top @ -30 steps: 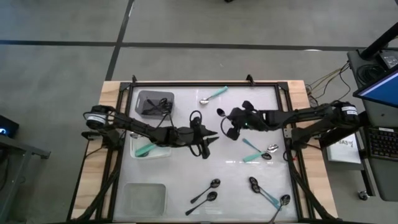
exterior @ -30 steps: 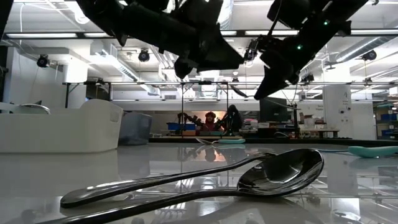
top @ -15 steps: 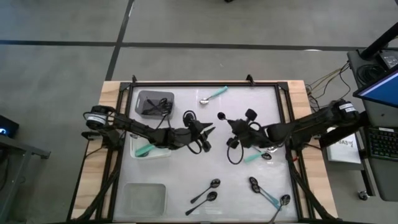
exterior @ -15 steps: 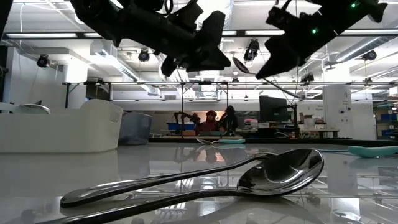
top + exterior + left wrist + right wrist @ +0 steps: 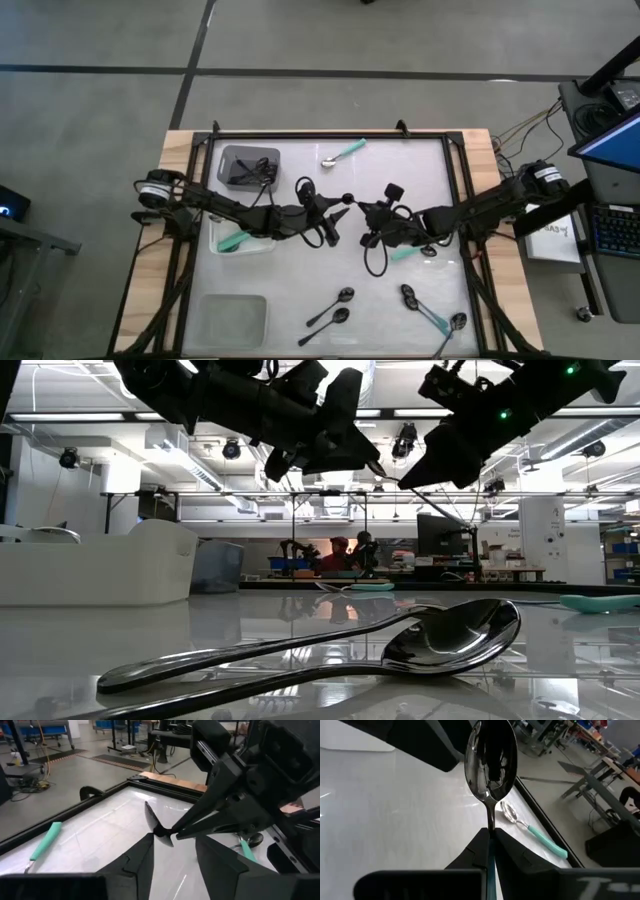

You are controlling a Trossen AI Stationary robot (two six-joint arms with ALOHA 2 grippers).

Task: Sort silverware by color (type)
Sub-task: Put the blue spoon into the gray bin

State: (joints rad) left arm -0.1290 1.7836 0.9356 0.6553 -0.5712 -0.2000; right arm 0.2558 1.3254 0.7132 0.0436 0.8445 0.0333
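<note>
Both arms have drawn closer over the middle of the table, the right gripper point(image 5: 362, 213) having moved toward the left one since half a second ago, so that the black-bowled spoon point(image 5: 349, 199) it carries now reaches between the left gripper's point(image 5: 343, 211) fingers. The right gripper is closed tight on the spoon's handle, bowl pointing toward the left arm; in the right wrist view the shiny black bowl point(image 5: 490, 761) stands straight out beyond the pinched fingertips. The left gripper's fingers point(image 5: 141, 859) are spread apart on either side of the bowl point(image 5: 158, 827), and no contact with it can be made out. Both grippers hang well above the table, as the low view shows. A teal-handled spoon point(image 5: 342, 153) lies near the far edge, another point(image 5: 411, 249) lies just beside the right arm, toward the right edge, two black spoons point(image 5: 331, 308) rest near the near edge, and more spoons point(image 5: 432, 314) sit toward the near right corner. A grey bin point(image 5: 248, 165) at the far left holds dark spoons; a white bin point(image 5: 241, 241) below it holds a teal-handled one.
</note>
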